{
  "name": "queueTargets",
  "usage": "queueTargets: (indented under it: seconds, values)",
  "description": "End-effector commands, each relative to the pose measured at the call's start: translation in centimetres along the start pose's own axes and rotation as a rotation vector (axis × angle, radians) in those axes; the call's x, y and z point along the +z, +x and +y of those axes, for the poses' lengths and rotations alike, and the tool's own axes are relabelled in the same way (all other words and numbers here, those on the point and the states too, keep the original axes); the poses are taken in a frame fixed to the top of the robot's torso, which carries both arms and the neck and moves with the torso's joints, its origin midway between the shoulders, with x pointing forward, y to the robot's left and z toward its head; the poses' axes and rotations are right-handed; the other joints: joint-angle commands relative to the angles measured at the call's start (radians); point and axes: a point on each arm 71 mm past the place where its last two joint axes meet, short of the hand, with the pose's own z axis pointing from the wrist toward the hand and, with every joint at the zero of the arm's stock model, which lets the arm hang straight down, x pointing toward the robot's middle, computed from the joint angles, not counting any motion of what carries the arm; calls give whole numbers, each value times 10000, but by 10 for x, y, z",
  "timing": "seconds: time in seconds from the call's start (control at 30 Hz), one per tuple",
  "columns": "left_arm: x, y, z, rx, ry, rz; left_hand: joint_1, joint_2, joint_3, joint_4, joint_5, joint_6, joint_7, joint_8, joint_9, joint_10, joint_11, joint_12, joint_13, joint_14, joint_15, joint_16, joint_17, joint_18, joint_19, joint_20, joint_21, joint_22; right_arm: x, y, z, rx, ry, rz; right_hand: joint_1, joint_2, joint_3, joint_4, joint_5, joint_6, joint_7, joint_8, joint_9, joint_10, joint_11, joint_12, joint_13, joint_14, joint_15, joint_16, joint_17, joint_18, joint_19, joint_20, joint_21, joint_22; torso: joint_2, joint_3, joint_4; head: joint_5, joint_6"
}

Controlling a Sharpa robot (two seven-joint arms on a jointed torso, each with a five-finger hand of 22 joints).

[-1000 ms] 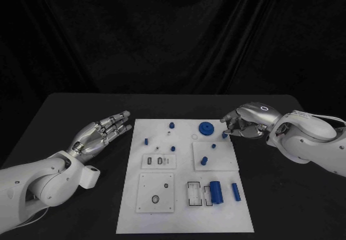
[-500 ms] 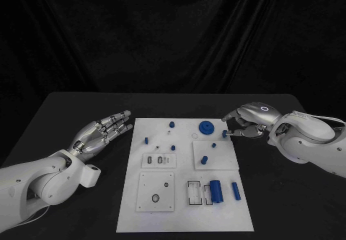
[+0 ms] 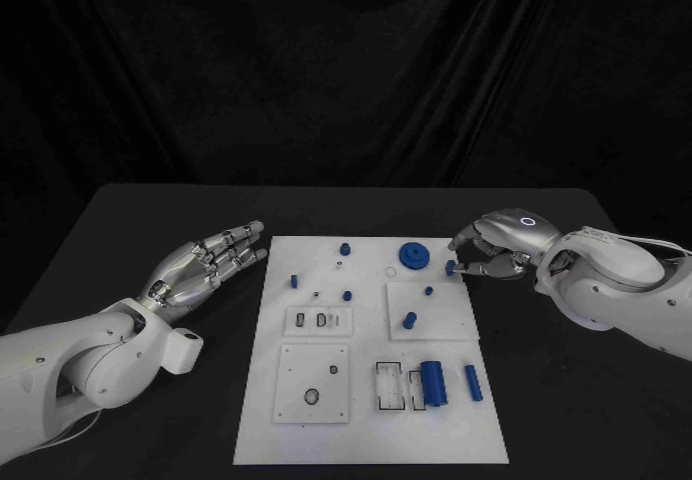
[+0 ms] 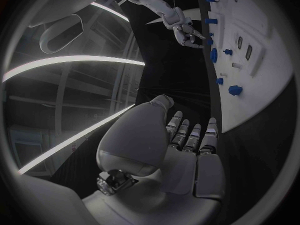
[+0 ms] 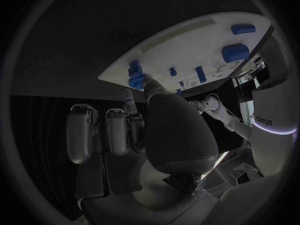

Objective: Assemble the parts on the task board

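- Since a second ago the right hand (image 3: pixel 493 250) has drawn slightly off the task board (image 3: pixel 368 420) edge, with a small blue part (image 3: pixel 451 267) still in place on the board – everything else stayed put.
- Right fingers (image 5: pixel 152 87) are closed, pinching that part just inside the board's far right edge.
- Left hand (image 3: pixel 202 265) hovers over the bench (image 3: pixel 144 220) beside the board, fingers straight and apart, holding nothing.
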Motion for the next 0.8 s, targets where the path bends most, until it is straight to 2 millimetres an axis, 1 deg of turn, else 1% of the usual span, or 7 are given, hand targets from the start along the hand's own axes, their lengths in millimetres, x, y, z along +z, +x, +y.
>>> queueTargets:
  seconds: [0.03, 0.13, 0.2, 0.37, 0.57, 0.63, 0.8]
  values:
    - [-1, 1, -18, -102, 2433, 123, 1, 86, 11, -64, 46, 58, -14, 33, 14, -26, 75, 36, 8, 77, 24, 40, 9, 187, 56, -22, 30, 14, 0, 2, -1, -71, 208, 28, -68, 39, -22, -51, -22, 102, 7, 70, 23, 1089, 24, 24, 2628, 674, 0, 48, 1101, -81, 122, 22, 30, 1142, -1, -1, 15, -10, -19]
    - [-1, 1, -18, -105, 2423, 125, 1, 86, 11, -64, 46, 58, -14, 33, 14, -26, 75, 36, 8, 77, 24, 40, 9, 187, 56, -22, 30, 14, 0, 4, -1, -61, 192, 44, -89, 21, -37, -51, -145, 90, 11, 84, 56, 1089, 31, 24, 2628, 666, 5, 38, 1088, -77, 112, 27, 24, 1142, 3, 0, 17, -7, -25]
    - [-1, 1, -18, -102, 2416, 122, 1, 86, 11, -64, 46, 58, -14, 33, 14, -26, 75, 36, 8, 77, 24, 40, 9, 187, 56, -22, 30, 14, 0, 4, 0, -55, 177, 48, -116, 3, -54, -44, -329, 59, 14, 94, 95, 1089, 36, 24, 2628, 648, 12, 11, 1050, -66, 84, 34, -3, 1120, -3, -3, 10, 6, -51]
    - [-1, 1, -17, -107, 2405, 128, 2, 90, 18, -72, 48, 56, -8, 33, 13, -28, 83, 43, 8, 84, 27, 47, 11, 186, 64, -16, 35, 16, 1, 5, 0, -43, 152, 43, -208, -39, -96, 24, -650, 12, 16, 114, 160, 1089, 39, 24, 2628, 637, 17, -8, 1041, -63, 71, 43, -13, 1129, -12, -11, 6, 14, -47]
    - [-1, 1, -17, -121, 2398, 146, 4, 96, 26, -79, 51, 57, -4, 33, 13, -31, 92, 46, 6, 85, 31, 48, 10, 186, 75, -9, 41, 18, 1, 6, 0, -46, 188, 93, -214, -52, -100, 33, -710, -7, 17, 114, 174, 1089, 41, 24, 2628, 619, 19, -41, 983, -47, 34, 45, -57, 1083, -9, -4, 6, -10, -23]
    - [-1, 1, -17, -126, 2397, 153, 4, 96, 26, -79, 51, 57, -4, 33, 13, -31, 92, 46, 6, 85, 31, 48, 10, 186, 75, -9, 41, 18, 1, 7, 0, -49, 210, 117, -213, -53, -100, 33, -714, -8, 17, 114, 175, 1089, 41, 24, 2628, 607, 19, -61, 944, -41, 20, 45, -74, 1064, -9, -4, 6, -10, -43]
    - [0, 1, -17, -131, 2395, 159, 5, 99, 30, -82, 51, 60, -2, 34, 14, -32, 94, 50, 6, 88, 35, 51, 11, 186, 84, -6, 46, 21, 2, 9, -1, -49, 250, 180, -193, -53, -92, 23, -719, -10, 20, 118, 183, 1089, 45, 24, 2628, 591, 21, -89, 896, -29, -8, 46, -109, 1028, -6, -5, 4, 1, -25]
